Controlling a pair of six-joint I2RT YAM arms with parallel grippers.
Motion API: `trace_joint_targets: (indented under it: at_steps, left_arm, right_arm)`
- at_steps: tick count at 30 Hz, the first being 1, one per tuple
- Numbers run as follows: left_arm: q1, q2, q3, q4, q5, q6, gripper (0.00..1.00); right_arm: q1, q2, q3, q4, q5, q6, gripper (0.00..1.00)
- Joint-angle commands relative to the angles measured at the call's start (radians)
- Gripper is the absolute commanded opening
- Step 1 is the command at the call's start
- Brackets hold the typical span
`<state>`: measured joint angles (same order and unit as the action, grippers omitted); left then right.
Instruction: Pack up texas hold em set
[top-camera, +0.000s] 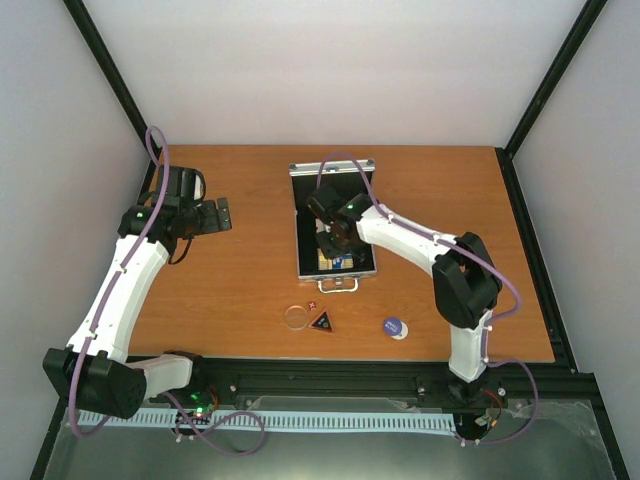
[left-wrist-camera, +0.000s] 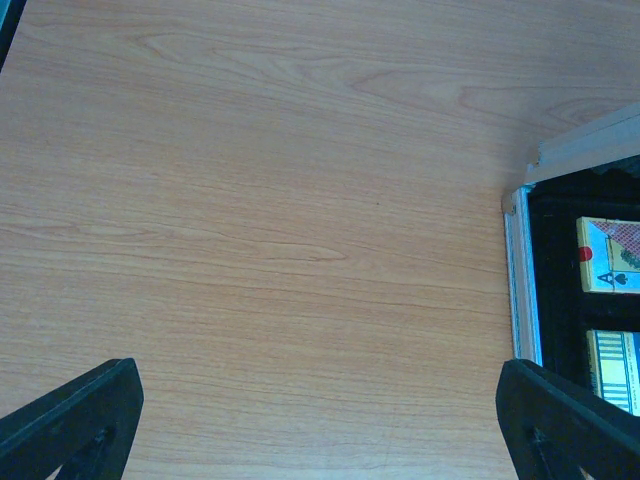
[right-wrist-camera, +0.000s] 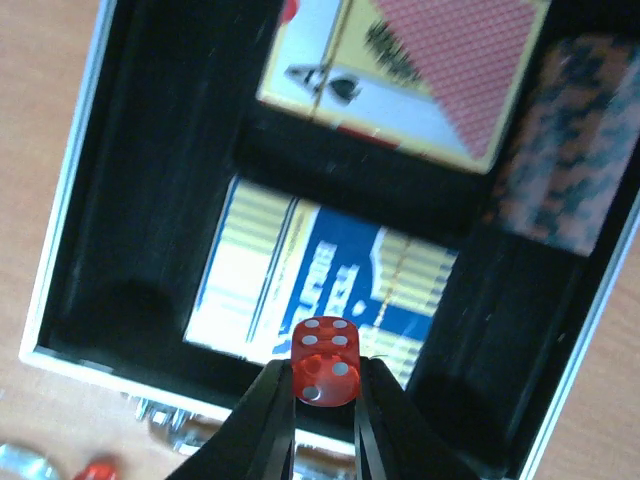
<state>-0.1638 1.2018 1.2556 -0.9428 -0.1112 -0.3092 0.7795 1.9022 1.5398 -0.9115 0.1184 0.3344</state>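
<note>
i'm clamping a red die (right-wrist-camera: 325, 362) in my right pincer (right-wrist-camera: 325, 390), holding it above the blue-yellow deck (right-wrist-camera: 300, 290) in the open silver case (right-wrist-camera: 150, 180), my left pincer (left-wrist-camera: 320, 415) gaping wide over the wooden table (left-wrist-camera: 250, 200) beside it

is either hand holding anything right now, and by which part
The right hand pinches a red die by two opposite side faces, over the open case. The left hand is open and holds nothing.

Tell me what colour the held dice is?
The dice is red with white dots, clearest in the right wrist view.
</note>
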Motion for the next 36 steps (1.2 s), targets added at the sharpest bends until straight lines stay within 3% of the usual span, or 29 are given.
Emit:
trace_joint_targets:
  at_steps: [1,26,29,36]
  left_arm:
    - [-0.002,-0.005,0.012,-0.003,0.000,0.017,1.00]
    - [-0.002,0.033,0.039,-0.008,-0.015,0.020,1.00]
    - [-0.002,0.033,0.038,-0.008,-0.018,0.021,1.00]
    - [-0.002,0.031,0.037,-0.007,-0.019,0.020,1.00]
  right_arm:
    - [-0.047,0.073,0.048,0.040,0.055,0.017,0.12]
    - [-0.135,0.231,0.085,0.111,0.018,-0.010,0.13]
    - [-0.135,0.234,0.086,0.105,0.017,-0.005,0.17]
    - [-0.135,0.203,0.088,0.098,0.020,-0.013,0.45]
